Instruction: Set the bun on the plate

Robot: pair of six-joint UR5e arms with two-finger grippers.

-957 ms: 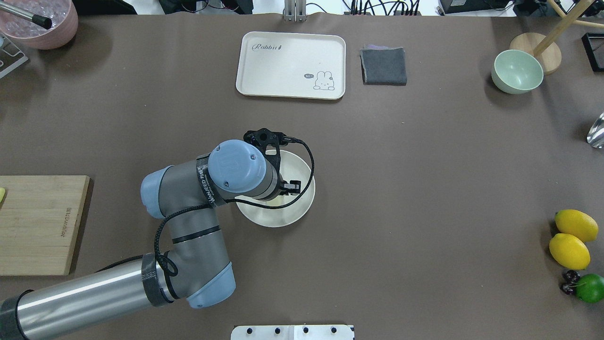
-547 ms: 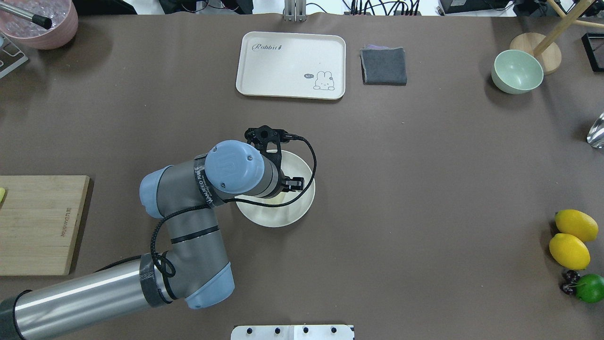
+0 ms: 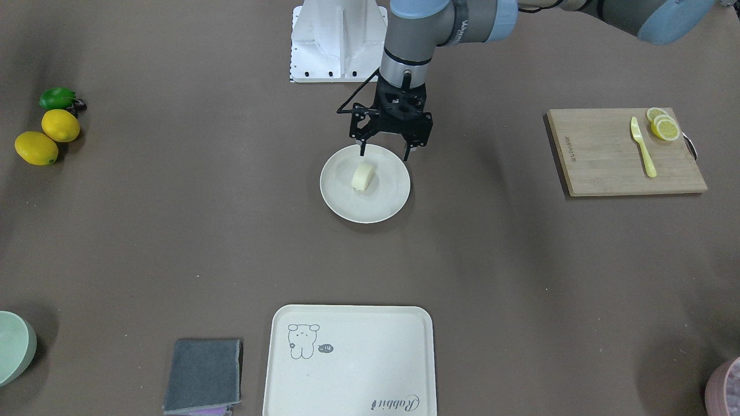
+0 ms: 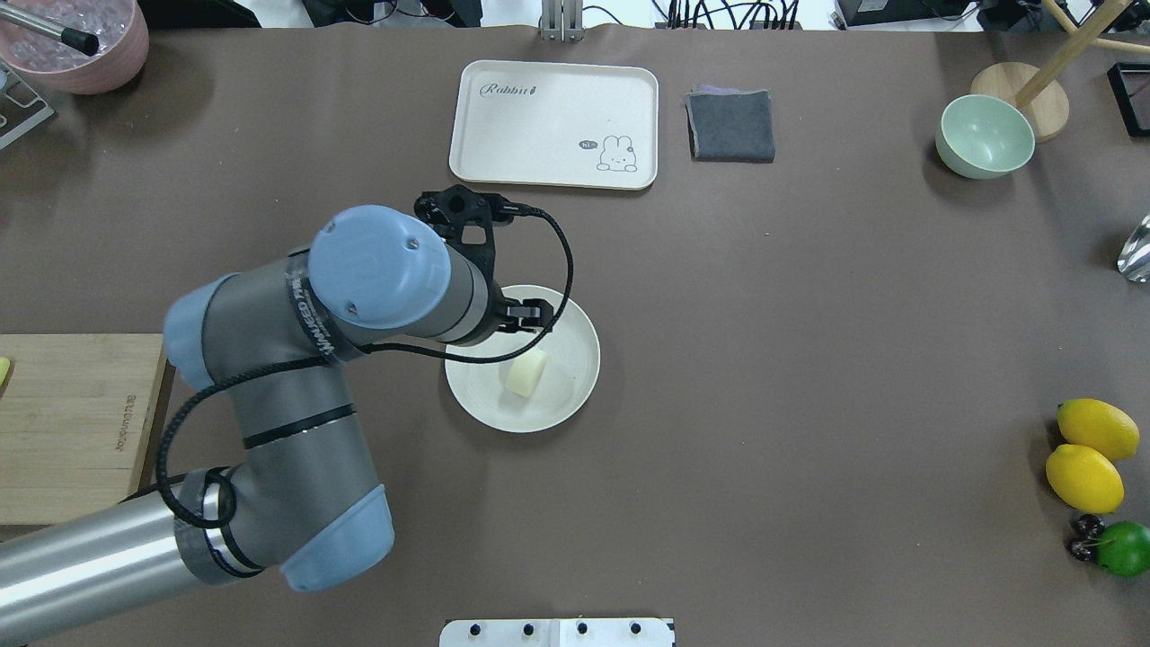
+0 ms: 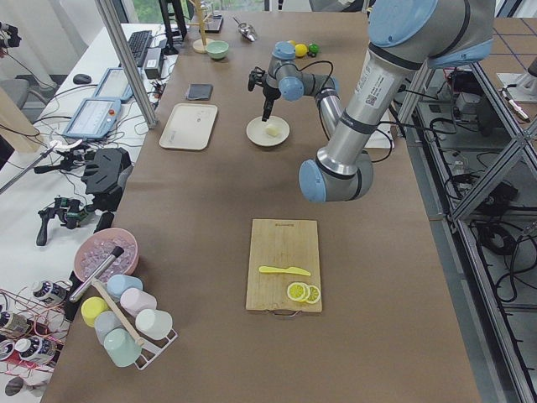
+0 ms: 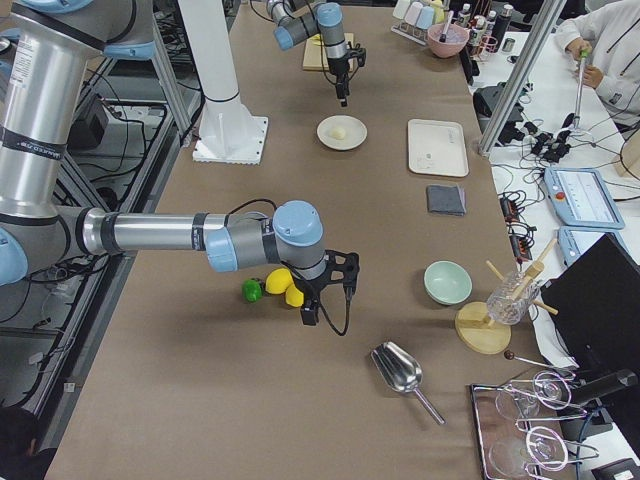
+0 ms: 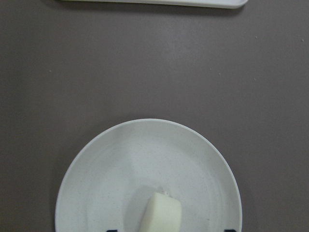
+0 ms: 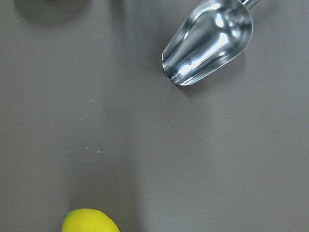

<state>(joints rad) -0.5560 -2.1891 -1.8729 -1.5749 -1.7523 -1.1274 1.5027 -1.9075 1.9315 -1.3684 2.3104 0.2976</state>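
The bun (image 3: 363,176), a small cream lump, lies free on the round off-white plate (image 3: 347,205) at the table's middle. The overhead view shows the bun (image 4: 526,373) a little off the centre of the plate (image 4: 575,395). My left gripper (image 3: 384,156) hangs open above the plate, touching nothing. In the left wrist view the bun (image 7: 161,215) sits low on the plate (image 7: 96,145), between two dark fingertips at the bottom edge. My right gripper (image 6: 325,298) hovers beside the lemons, shown only in the exterior right view; it is open.
A cream tray (image 4: 553,124) and a grey cloth (image 4: 730,125) lie beyond the plate. A green bowl (image 4: 984,137) stands far right. Lemons (image 4: 1096,429) and a lime (image 4: 1123,548) sit at the right edge, near a metal scoop (image 8: 207,41). A cutting board (image 3: 607,167) lies left.
My left arm has risen. The bun, hidden under the wrist before, now shows lying free on the plate.
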